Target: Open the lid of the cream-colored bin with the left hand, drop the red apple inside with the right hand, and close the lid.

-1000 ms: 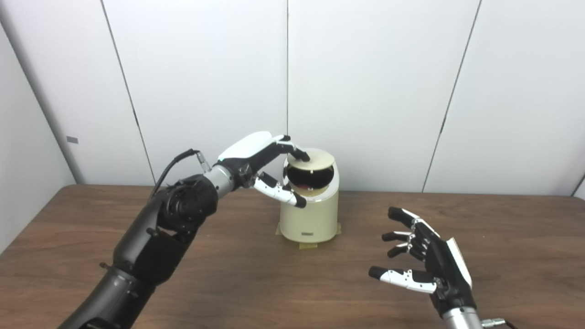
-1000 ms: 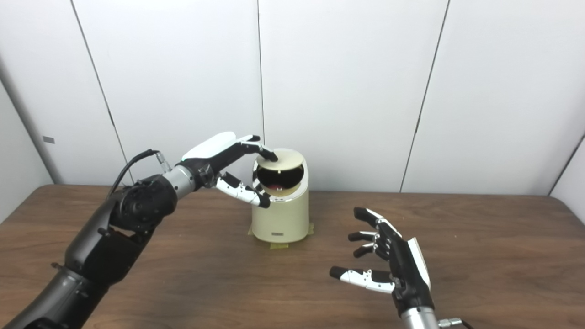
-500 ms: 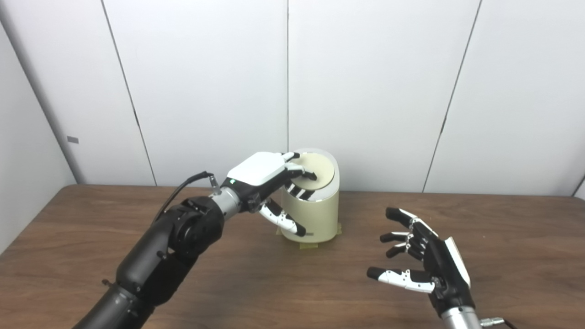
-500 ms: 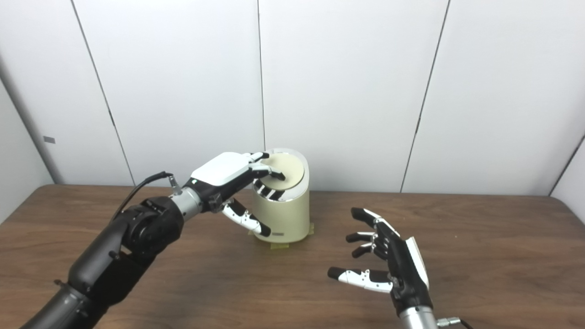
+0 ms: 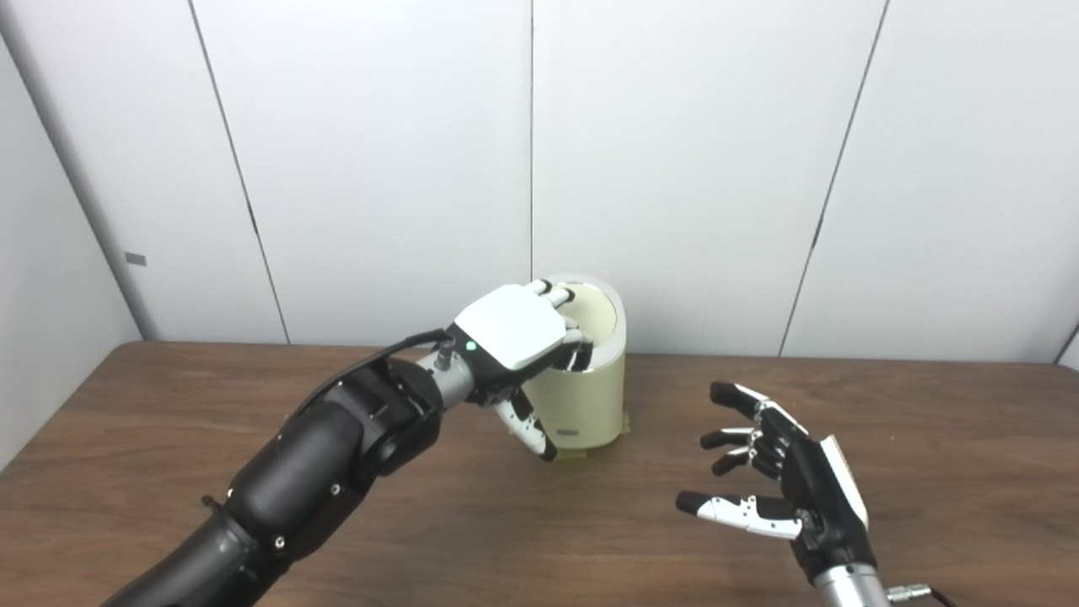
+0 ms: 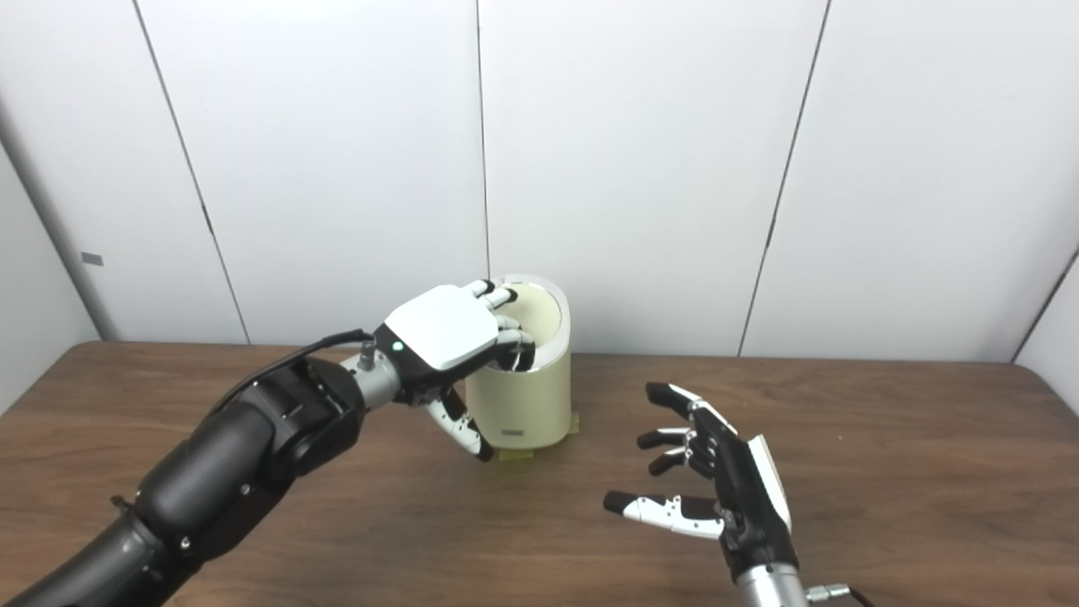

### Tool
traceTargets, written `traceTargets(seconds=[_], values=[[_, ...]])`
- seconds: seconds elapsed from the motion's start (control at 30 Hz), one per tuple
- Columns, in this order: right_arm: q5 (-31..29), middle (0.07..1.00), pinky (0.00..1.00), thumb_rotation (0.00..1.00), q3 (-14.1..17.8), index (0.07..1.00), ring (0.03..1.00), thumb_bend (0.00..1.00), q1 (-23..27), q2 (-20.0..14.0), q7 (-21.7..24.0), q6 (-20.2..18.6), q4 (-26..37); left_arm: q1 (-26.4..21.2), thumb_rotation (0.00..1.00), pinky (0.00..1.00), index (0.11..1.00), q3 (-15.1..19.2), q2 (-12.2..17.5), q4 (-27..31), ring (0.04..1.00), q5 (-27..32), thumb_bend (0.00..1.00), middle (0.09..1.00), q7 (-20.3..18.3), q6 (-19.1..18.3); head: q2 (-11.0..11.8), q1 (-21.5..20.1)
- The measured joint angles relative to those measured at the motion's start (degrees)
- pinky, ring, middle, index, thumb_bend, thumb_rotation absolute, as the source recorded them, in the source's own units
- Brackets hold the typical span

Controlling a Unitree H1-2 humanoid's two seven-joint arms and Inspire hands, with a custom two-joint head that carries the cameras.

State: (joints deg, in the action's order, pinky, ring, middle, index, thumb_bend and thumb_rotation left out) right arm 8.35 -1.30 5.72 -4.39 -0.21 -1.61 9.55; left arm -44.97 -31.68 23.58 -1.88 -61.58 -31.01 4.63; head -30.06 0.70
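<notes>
The cream-colored bin [image 5: 590,396] stands at the back middle of the wooden table, taped down at its base. Its round lid [image 5: 597,314] lies tilted down on the bin's sloped top. My left hand [image 5: 516,337] rests on the lid's front with its fingers curled over it and its thumb hanging down in front of the bin's wall. No apple is visible; the bin's inside is hidden. My right hand [image 5: 780,485] hovers open over the table to the right and in front of the bin, fingers spread, holding nothing.
The brown wooden table [image 5: 539,523] stretches out on all sides of the bin. White wall panels [image 5: 691,152] stand right behind the bin. A cable [image 5: 371,362] runs along my left forearm.
My left hand pushed the lid down from raised, with the dark opening showing something red inside, to lying on the bin's top. The right hand barely moved.
</notes>
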Motion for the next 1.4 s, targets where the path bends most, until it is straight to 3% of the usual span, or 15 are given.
traceTargets(seconds=[0.13, 0.3, 0.43, 0.53, 0.63, 0.7, 0.8, 0.87, 0.97, 1.07, 1.2, 1.27, 1.4], values=[[0.1, 0.814, 0.46, 0.09, 0.1, 0.761, 0.617, 0.72, 0.0, 0.0, 0.0, -0.6, 0.5, -1.1, 0.51, 1.00, 0.709, 0.0, -0.7, 0.8, 0.986, -0.3, 1.00, 0.780, -4.3, -2.7, -0.3, 0.2], [0.1, 0.806, 0.47, 0.08, 0.2, 0.756, 0.611, 0.71, -0.3, -0.2, 0.0, -0.7, 0.6, -1.4, 0.54, 1.00, 0.730, 0.2, -1.1, 1.6, 0.969, 0.0, 1.00, 0.784, -6.5, -4.7, -0.3, 0.3], [0.0, 0.805, 0.49, 0.07, 0.2, 0.755, 0.607, 0.71, -0.3, -0.1, 0.0, -0.7, 0.6, 0.1, 0.45, 1.00, 0.784, 3.4, -1.2, 2.2, 0.951, 4.1, 0.94, 0.794, -6.5, -5.1, -0.4, 0.4], [0.4, 0.806, 0.48, 0.07, 0.2, 0.756, 0.604, 0.70, -0.3, -0.2, -0.1, -0.7, 0.6, 3.3, 0.41, 1.00, 0.824, 7.8, -1.9, 2.4, 0.939, 10.1, 0.84, 0.824, -4.5, -5.7, -0.4, 0.4], [1.0, 0.807, 0.48, 0.08, 0.2, 0.757, 0.605, 0.70, -0.3, -0.2, -0.1, -0.7, 0.5, 6.3, 0.37, 1.00, 0.856, 11.4, -3.0, 2.4, 0.936, 15.1, 0.80, 0.856, -1.3, -5.9, -0.4, 0.4], [1.0, 0.801, 0.50, 0.07, 0.2, 0.757, 0.606, 0.70, -0.3, -0.1, -0.1, -0.7, 0.5, 8.9, 0.33, 1.00, 0.899, 14.1, -4.2, 2.4, 0.956, 17.5, 0.78, 0.891, 2.6, -5.1, -0.4, 0.4], [1.1, 0.791, 0.50, 0.07, 0.3, 0.755, 0.603, 0.69, -0.3, -0.2, -0.1, -0.7, 0.5, 12.7, 0.29, 0.81, 0.906, 18.2, -6.8, 1.6, 0.905, 20.1, 0.75, 0.890, 10.9, -3.1, -0.4, 0.3], [1.1, 0.786, 0.49, 0.07, 0.3, 0.753, 0.602, 0.70, -0.3, -0.1, -0.1, -0.7, 0.5, 14.7, 0.28, 0.73, 0.893, 21.2, -8.6, 0.0, 0.868, 22.7, 0.76, 0.878, 17.1, -0.4, -0.5, 0.4], [1.1, 0.785, 0.50, 0.08, 0.5, 0.755, 0.604, 0.70, -0.4, -0.2, -0.2, -0.7, 0.5, 16.8, 0.28, 0.76, 0.905, 25.4, -11.1, -0.7, 0.870, 28.4, 0.76, 0.875, 22.3, 0.8, -0.5, 0.5], [1.1, 0.791, 0.50, 0.07, 0.7, 0.755, 0.612, 0.70, -0.3, -0.2, -0.2, -0.7, 0.4, 19.6, 0.29, 0.75, 0.912, 30.4, -15.3, -0.4, 0.849, 39.1, 0.76, 0.862, 23.7, -0.4, -0.6, 0.5], [1.0, 0.806, 0.48, 0.07, 1.0, 0.762, 0.628, 0.70, -0.3, -0.2, -0.2, -0.7, 0.4, 26.3, 0.39, 0.71, 0.906, 33.2, -19.7, 1.0, 0.811, 51.6, 0.76, 0.851, 22.6, -4.7, -0.7, 0.4], [0.9, 0.810, 0.48, 0.09, 1.2, 0.765, 0.637, 0.71, -0.3, -0.2, -0.2, -0.7, 0.3, 30.1, 0.39, 0.64, 0.882, 33.4, -20.4, 1.0, 0.788, 55.6, 0.75, 0.841, 21.7, -5.8, -0.8, 0.1], [0.8, 0.809, 0.49, 0.14, 1.3, 0.773, 0.644, 0.73, -0.3, -0.4, -0.2, -0.7, 0.3, 34.2, 0.34, 0.64, 0.854, 35.7, -20.7, 1.0, 0.779, 63.0, 0.73, 0.826, 21.1, -6.4, -1.0, -0.3]])
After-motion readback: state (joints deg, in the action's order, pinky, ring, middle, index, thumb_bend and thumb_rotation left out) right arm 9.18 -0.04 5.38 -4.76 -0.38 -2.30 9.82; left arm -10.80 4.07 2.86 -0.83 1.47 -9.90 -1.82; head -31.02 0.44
